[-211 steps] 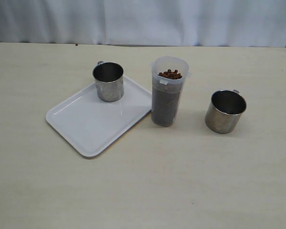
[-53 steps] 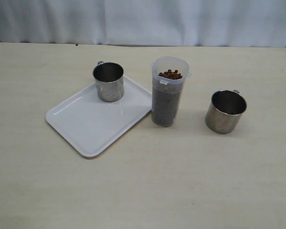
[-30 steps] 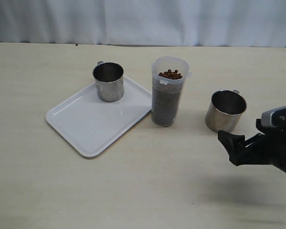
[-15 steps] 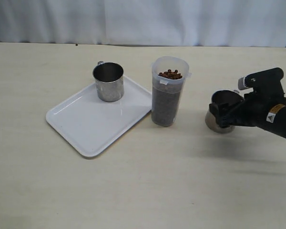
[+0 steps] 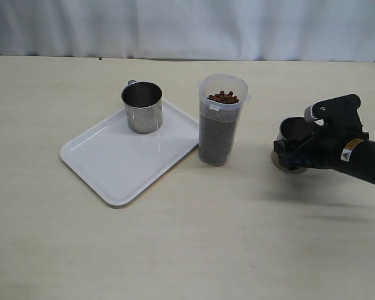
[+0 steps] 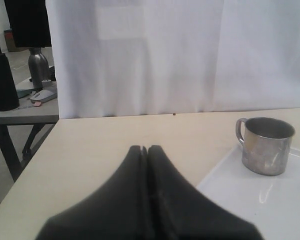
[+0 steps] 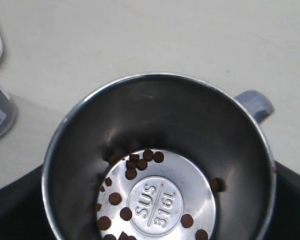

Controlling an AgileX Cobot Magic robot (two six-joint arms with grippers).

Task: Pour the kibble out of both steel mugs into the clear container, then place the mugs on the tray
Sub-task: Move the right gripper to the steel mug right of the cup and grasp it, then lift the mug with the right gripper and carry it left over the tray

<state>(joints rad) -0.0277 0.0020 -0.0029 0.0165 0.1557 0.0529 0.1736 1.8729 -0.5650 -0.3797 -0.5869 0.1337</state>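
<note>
The pale bench (image 5: 175, 250) is occupied by the tray (image 5: 112, 162) at nine o'clock, the clear container (image 5: 220, 125) centrally, and one steel mug (image 5: 292, 129) at three.

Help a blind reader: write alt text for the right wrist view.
A steel mug seen from above, nearly empty, with a few kibble pellets on its stamped bottom. It stands on a beige table, flanked by the black gripper.

right mug (image 5: 292, 127) mostly hidden behind right tool (image 5: 290, 155), tray (image 6: 240, 200) fully in frame
</note>
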